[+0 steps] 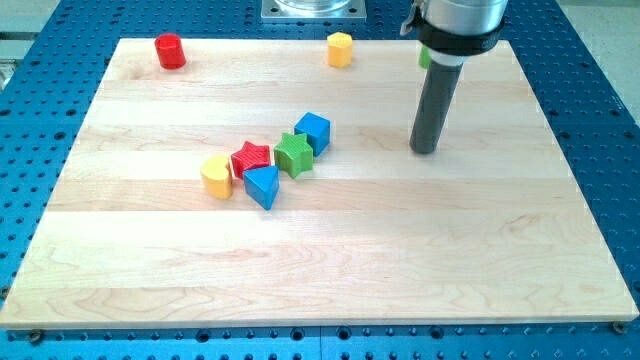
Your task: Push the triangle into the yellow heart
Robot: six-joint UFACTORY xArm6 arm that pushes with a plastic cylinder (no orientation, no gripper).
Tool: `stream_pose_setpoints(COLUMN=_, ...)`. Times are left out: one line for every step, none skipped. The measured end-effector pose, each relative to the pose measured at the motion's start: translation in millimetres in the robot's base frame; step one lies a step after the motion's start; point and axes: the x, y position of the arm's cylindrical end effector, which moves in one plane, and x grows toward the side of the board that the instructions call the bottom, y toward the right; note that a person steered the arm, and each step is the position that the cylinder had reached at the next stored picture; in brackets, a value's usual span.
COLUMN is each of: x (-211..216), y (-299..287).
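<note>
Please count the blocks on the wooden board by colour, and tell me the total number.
Red: 2, red cylinder, red star
Yellow: 2, yellow heart, yellow block
Blue: 2, blue triangle, blue cube
Green: 2, green star, green block partly hidden behind the pole
Total: 8

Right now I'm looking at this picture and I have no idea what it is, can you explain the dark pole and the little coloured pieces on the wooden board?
There is one picture, from a single camera looking down at a wooden board on a blue perforated bench. The dark pole is the end of a robot arm. It has no fingers and holds nothing; it only pushes things with my tip, which stands on the board at the view's right, apart from every block. Near the middle lies a cluster: a yellow heart, a red star, a blue triangle, a green star and a blue cube. Near the view's top edge sit a red cylinder and a yellow block. A small green piece peeks out behind the pole.
</note>
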Motion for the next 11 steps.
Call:
stream_pose_setpoints(x=16, y=-9)
stream_pose_setpoints(x=16, y=-12)
stream_pose_setpoints(x=16, y=-16)
stream_pose_setpoints(x=16, y=-16)
stream_pose_setpoints(x=29, y=-16)
stream_pose_setpoints(x=60, y=-32)
stream_pose_setpoints(x=62, y=-97)
stream_pose_setpoints(x=79, y=-168)
stream_pose_setpoints(x=39, y=-213)
stream_pose_setpoints(x=5, y=-220)
stream_pose_setpoints(x=51, y=-216)
